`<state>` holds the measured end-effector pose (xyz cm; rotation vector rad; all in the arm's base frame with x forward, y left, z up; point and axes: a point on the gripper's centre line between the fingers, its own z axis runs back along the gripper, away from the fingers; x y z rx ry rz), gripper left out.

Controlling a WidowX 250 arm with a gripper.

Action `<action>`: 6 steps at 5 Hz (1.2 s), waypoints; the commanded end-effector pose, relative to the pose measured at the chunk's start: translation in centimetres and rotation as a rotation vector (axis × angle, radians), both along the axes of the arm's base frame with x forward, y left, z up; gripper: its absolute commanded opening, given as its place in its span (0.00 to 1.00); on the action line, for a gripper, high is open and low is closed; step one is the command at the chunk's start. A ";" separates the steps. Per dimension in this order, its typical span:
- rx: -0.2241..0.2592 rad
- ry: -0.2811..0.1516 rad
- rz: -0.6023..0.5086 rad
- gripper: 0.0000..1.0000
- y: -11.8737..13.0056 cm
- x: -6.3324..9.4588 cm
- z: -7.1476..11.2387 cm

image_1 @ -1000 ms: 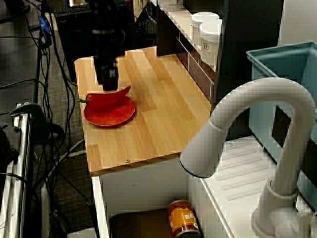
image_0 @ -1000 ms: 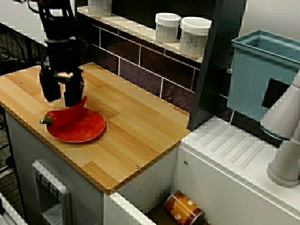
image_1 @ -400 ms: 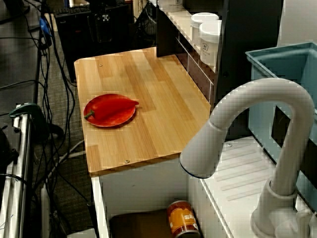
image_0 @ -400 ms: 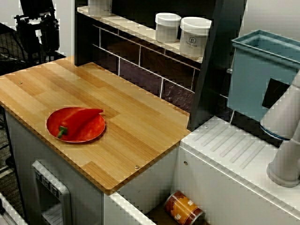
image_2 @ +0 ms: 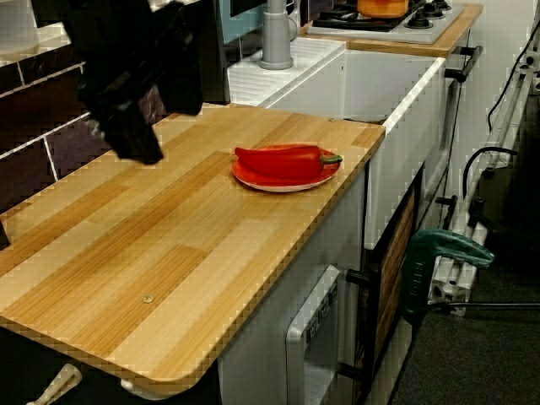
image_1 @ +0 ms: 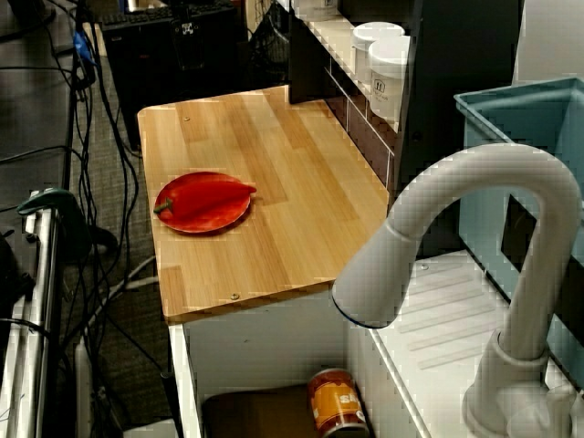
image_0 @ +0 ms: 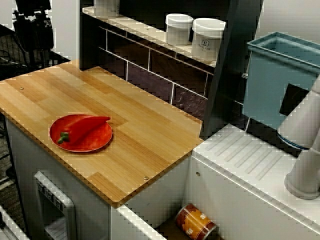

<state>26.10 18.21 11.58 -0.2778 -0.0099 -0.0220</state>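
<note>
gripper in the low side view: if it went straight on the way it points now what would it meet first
Pointing down, the black gripper would probably meet the bare light wooden countertop first, well apart from the red round plate, though depth is unclear.

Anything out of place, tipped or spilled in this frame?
One oddity: an orange-labelled can lies on its side down in the sink basin, not upright. The red pepper rests on its red plate on the wooden counter; nothing looks spilled.
</note>
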 end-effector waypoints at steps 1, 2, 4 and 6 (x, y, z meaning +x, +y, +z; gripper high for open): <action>0.101 -0.066 -0.239 1.00 -2.7 -0.4 0.1; 0.169 -0.084 -0.346 1.00 -7.1 -1.2 -0.4; 0.175 -0.114 -0.356 1.00 -12.2 -2.6 0.3; 0.218 -0.096 -0.186 1.00 -13.3 -2.4 -3.5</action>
